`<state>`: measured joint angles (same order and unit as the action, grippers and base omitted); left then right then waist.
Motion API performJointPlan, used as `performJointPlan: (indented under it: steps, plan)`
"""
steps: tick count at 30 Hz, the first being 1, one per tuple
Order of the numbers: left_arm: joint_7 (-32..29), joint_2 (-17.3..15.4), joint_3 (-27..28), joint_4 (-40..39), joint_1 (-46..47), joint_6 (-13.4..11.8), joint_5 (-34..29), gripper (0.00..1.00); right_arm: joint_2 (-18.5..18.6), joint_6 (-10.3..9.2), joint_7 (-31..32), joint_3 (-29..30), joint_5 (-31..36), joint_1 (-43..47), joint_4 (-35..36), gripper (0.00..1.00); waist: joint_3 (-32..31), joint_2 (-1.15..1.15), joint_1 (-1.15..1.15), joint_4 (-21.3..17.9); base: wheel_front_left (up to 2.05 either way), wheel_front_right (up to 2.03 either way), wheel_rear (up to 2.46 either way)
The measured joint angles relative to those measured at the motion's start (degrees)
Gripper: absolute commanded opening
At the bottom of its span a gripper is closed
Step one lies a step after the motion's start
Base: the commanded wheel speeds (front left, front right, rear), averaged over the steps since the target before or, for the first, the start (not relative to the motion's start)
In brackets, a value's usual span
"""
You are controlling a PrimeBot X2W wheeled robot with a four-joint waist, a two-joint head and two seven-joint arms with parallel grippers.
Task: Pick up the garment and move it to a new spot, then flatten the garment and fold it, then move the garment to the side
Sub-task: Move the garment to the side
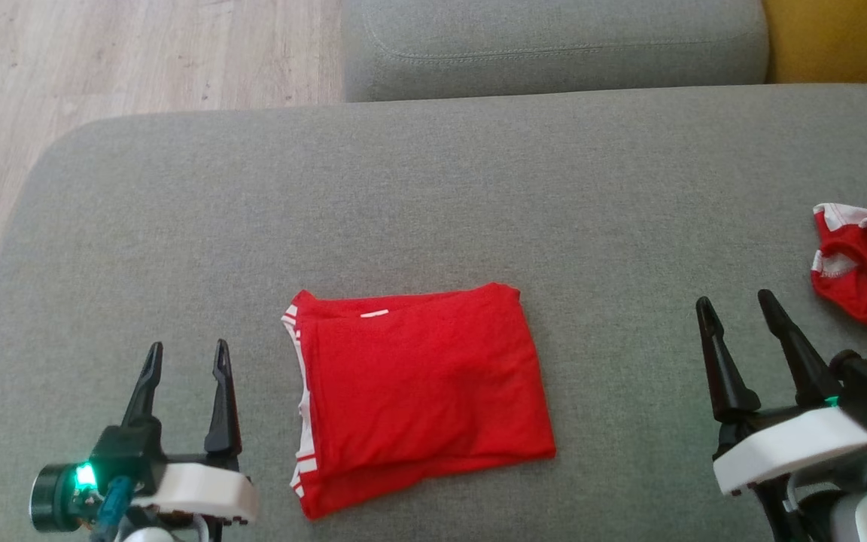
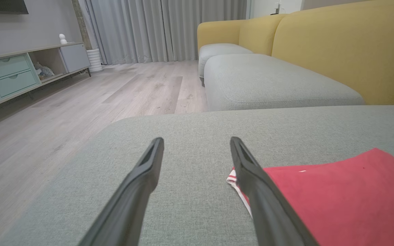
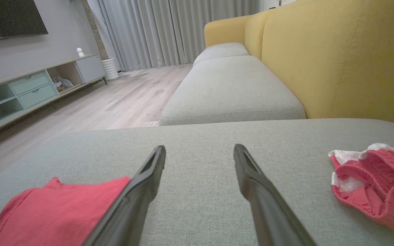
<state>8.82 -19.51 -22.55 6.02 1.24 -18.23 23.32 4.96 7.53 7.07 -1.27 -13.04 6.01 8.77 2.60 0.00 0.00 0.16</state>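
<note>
A red garment (image 1: 418, 391) with white striped trim lies folded into a neat rectangle on the grey sofa cushion (image 1: 433, 188), near its front edge. The same garment (image 2: 337, 198) appears at the lower right of the left wrist view and its other edge (image 3: 56, 212) at the lower left of the right wrist view. My left gripper (image 1: 187, 354) hovers open to the left of it, apart from the cloth. My right gripper (image 1: 738, 305) stands open well to the right of it, holding nothing.
A second red and white garment (image 1: 866, 263) lies crumpled at the cushion's right edge, also as the crumpled cloth (image 3: 375, 184) in the right wrist view. Behind are another grey seat cushion (image 1: 554, 45), the yellow backrest (image 3: 337, 58) and wooden floor (image 1: 102, 60) to the left.
</note>
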Motion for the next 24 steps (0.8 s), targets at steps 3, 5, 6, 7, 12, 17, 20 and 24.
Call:
performJointPlan:
  steps: [3, 5, 6, 7, 12, 17, 20, 24]
  plan:
    - [0.0, 0.0, -0.09, 0.0, 0.01, -0.01, 0.0, 1.0, -0.02, 0.0, 0.01, 0.05, 0.0, 0.03, 0.33, 1.0, 0.01, 0.0, 0.0, -0.06, 0.0, 0.0, 0.0]
    - [0.0, 0.0, -0.1, 0.0, 0.01, -0.02, 0.0, 1.0, -0.07, 0.0, 0.02, 0.08, 0.0, 0.05, 0.42, 1.0, 0.03, 0.0, 0.0, -0.07, 0.0, 0.0, 0.0]
    - [0.01, 0.0, -0.13, 0.0, 0.01, -0.02, 0.0, 1.0, -0.08, 0.0, 0.02, 0.1, 0.0, 0.06, 0.42, 1.0, 0.03, 0.0, 0.0, -0.07, 0.0, 0.0, 0.0]
    - [0.01, 0.0, -0.14, 0.0, 0.01, -0.08, 0.0, 1.0, -0.1, 0.0, 0.02, 0.11, 0.0, 0.07, 0.42, 1.0, 0.05, 0.0, 0.0, -0.08, 0.0, 0.0, 0.0]
    - [0.07, -0.04, -0.18, 0.0, 0.02, -0.44, 0.41, 1.0, -0.23, 0.0, 0.02, 0.15, 0.0, 0.08, 0.42, 1.0, 0.01, 0.0, 0.0, -0.23, 0.0, 0.0, 0.0]
    - [0.09, -0.12, -0.3, -0.41, 0.15, -0.51, 0.41, 1.0, -0.27, 0.0, 0.02, 0.52, 0.0, 0.08, 0.37, 1.0, 0.52, 0.0, 0.0, -0.13, 0.0, 0.0, 0.0]
    - [0.35, -0.14, -0.38, -1.05, 1.03, -0.51, 0.33, 1.0, -0.26, 0.0, 0.11, 0.69, -0.01, -0.16, 0.03, 1.0, 1.82, 0.0, 0.0, 0.21, 0.0, 0.0, 0.0]
    - [0.93, -0.09, -1.08, -1.65, 4.66, -0.44, -0.32, 1.0, -0.14, 0.0, 0.65, -1.21, -0.09, -2.34, -2.93, 1.0, 4.56, 0.0, 0.0, 1.24, 0.0, 0.0, 0.0]
